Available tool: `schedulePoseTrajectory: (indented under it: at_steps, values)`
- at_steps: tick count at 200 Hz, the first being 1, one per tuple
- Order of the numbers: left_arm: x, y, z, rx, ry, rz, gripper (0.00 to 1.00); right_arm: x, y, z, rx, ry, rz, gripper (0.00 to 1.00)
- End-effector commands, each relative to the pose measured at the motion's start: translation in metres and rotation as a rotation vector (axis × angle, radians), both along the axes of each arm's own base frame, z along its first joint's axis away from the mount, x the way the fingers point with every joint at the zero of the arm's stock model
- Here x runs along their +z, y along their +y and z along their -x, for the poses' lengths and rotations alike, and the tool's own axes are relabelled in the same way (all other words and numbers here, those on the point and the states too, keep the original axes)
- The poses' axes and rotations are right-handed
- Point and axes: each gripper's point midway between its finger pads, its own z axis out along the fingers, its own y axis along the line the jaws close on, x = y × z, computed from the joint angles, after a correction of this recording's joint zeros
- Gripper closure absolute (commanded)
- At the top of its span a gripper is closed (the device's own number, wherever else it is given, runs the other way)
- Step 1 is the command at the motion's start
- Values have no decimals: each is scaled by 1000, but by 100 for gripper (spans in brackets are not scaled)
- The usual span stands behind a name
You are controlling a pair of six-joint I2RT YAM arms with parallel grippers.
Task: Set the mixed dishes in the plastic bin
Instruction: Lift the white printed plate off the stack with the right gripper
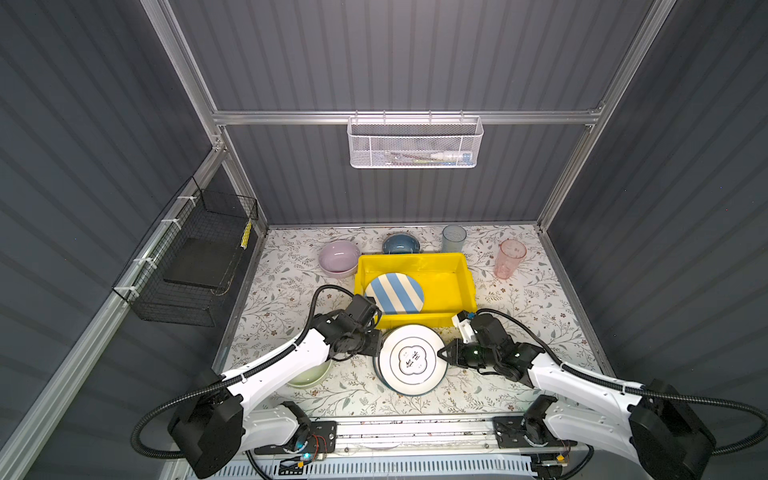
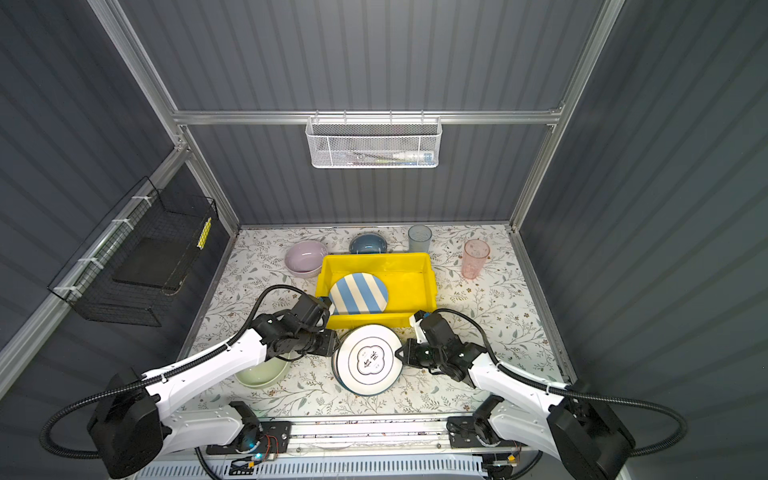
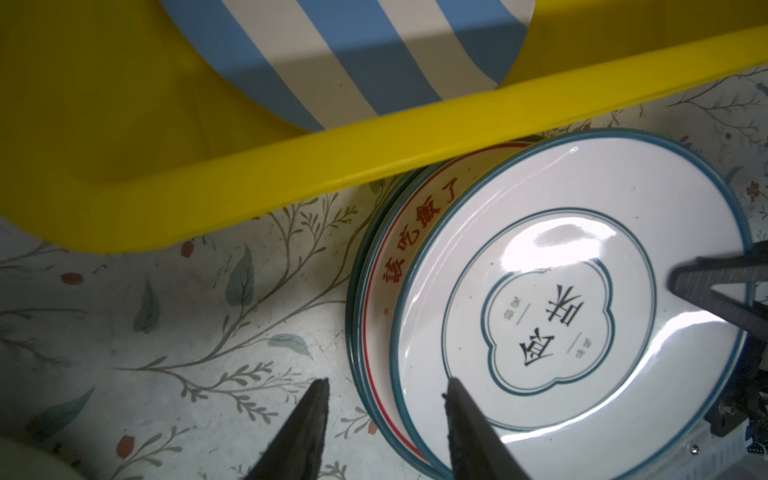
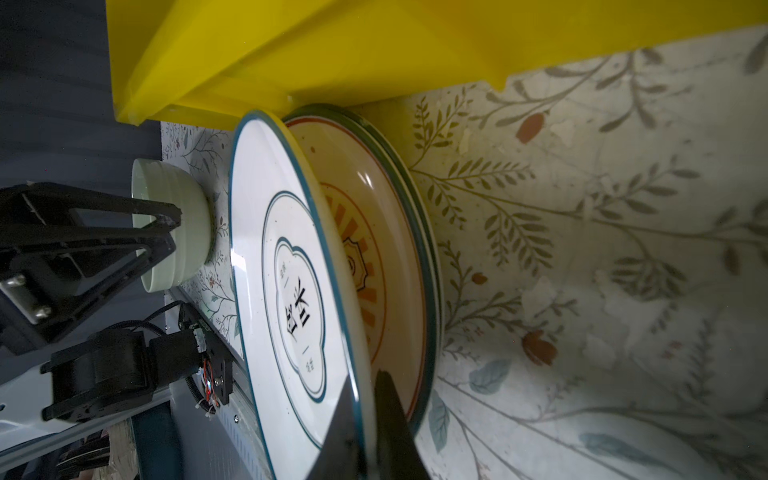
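Observation:
The yellow plastic bin [image 1: 415, 258] [image 2: 374, 259] holds the blue-white striped plate [image 1: 395, 293] [image 3: 345, 54]. In front of it lies a stack of white dark-rimmed plates. My right gripper [image 1: 440, 354] [image 4: 368, 386] is shut on the rim of the top plate [image 1: 411, 359] [image 4: 266, 249] and holds it tilted off the lettered-rim plate [image 3: 399, 245] [image 4: 386, 249]. My left gripper [image 1: 377, 348] [image 3: 386, 386] is open at the stack's left edge, one finger over the top plate and one over the table. The pale green bowl [image 1: 309, 376] sits under my left arm.
The lilac bowl [image 1: 338, 257], blue bowl [image 1: 401, 244] and blue tumbler [image 1: 454, 239] stand behind the bin, with the pink tumbler [image 1: 509, 257] at its right. A white mesh basket [image 1: 413, 143] hangs on the back wall and a black wire basket [image 1: 195, 266] on the left wall.

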Motion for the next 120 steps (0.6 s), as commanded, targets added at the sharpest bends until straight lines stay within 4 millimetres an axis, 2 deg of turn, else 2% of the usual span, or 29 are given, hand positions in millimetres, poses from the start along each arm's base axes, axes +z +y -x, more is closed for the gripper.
schedulePoseTrajectory:
  at_steps: [1,44,84,120]
  values:
    - [20,7,-5,2,-45,-40,48,24,4,-4,23,-60,-15,95]
    - [28,19,-19,37,-56,-133,45,42,-2,1,38,-92,-10,97]
    - [34,27,-43,94,-70,-109,45,56,-11,-2,9,-144,21,99]
    - [49,39,-66,137,-95,-94,44,85,-16,-9,-6,-211,34,99]
